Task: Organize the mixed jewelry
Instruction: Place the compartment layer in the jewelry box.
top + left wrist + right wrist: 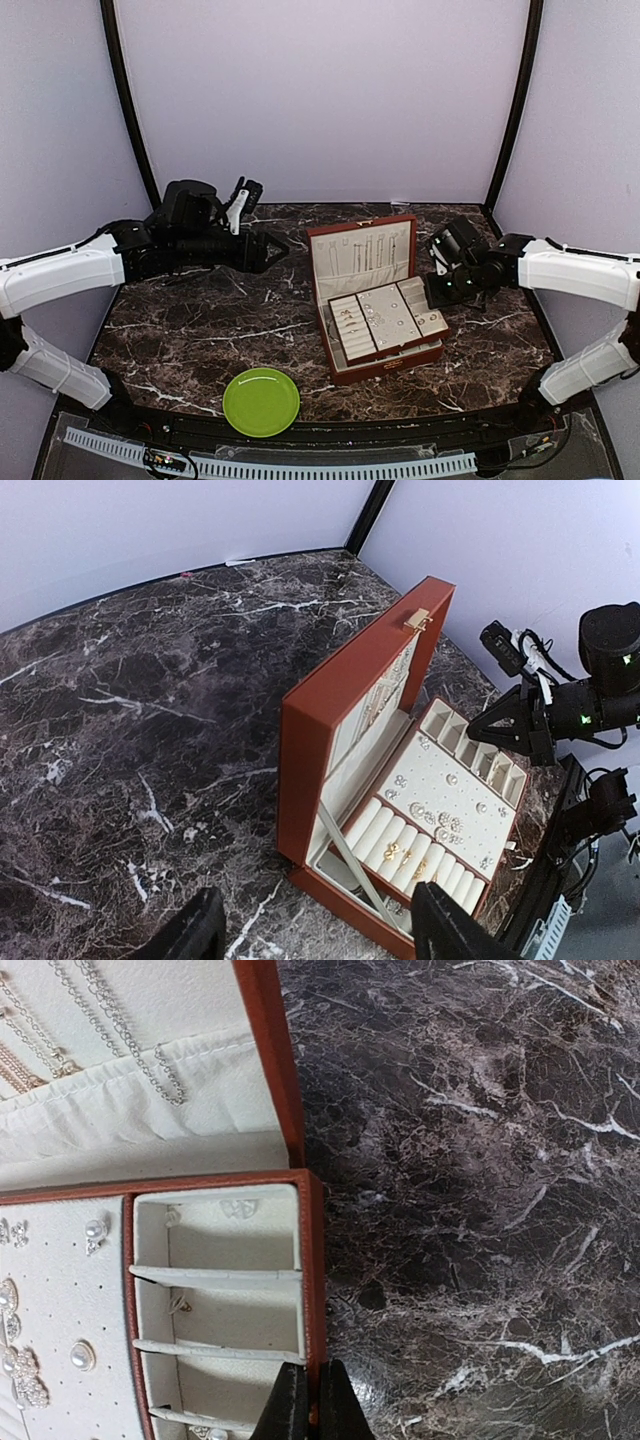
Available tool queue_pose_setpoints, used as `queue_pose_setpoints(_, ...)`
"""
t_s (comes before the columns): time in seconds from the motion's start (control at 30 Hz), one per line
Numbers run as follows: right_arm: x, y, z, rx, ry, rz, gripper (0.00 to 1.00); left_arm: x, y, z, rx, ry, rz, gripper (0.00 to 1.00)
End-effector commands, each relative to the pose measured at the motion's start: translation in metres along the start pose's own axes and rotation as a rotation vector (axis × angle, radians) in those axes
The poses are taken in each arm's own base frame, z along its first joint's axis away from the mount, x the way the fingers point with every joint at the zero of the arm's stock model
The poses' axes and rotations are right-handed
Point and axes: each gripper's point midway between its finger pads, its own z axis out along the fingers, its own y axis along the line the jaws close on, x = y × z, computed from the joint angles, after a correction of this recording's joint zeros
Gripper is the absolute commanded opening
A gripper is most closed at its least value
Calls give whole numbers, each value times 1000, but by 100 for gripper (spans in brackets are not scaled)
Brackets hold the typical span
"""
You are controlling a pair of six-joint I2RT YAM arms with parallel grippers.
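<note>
Jewelry (440, 820) lies in the open red-brown box (385, 370), which stands right of the middle of the tabletop (180, 340). Studs and pearl pieces sit on the dotted cream panel, rings in the padded rolls, and thin chains (110, 1020) hang inside the raised lid (350, 690). A green plate (261, 401) sits close to the tabletop's near edge, well apart from both arms.

The nearer risk is at the box's right side. The right gripper (310, 1400) is clenched, with the jewelry tray's rim between its tips, beside the small side compartments (215, 1305). Coming lower too fast, it could knock the held tray against the box, scattering the tiny pieces. With its tips pinched together it holds up the tray.

Farther back, the left gripper (275, 250) is released, its fingers wide apart and holding nothing. It points at the back of the lid from the left. A forward push could slam the lid down or shove the box toward the right arm.

Both arms reach inward from the tabletop's side edges, forearms roughly level, the left one stretched toward the box's lid.
</note>
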Motion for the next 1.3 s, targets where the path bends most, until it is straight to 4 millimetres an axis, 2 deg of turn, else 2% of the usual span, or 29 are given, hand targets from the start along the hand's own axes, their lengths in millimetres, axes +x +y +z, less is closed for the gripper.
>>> queue_pose_setpoints(0.0,-24,-3,-14,19,-131,67,0,-6,4,-12,-9,-43,-13,66)
queue_pose_setpoints(0.3,-19,6,-13,40,-150,38,0,-6,7,-14,-16,-47,-16,67)
queue_pose_setpoints(0.8,-2,33,8,6,-83,9,0,-5,8,-14,-11,-44,-25,68)
queue_pose_setpoints(1.27,-1,57,17,-90,-60,33,1,0,9,-14,-5,-41,-30,68)
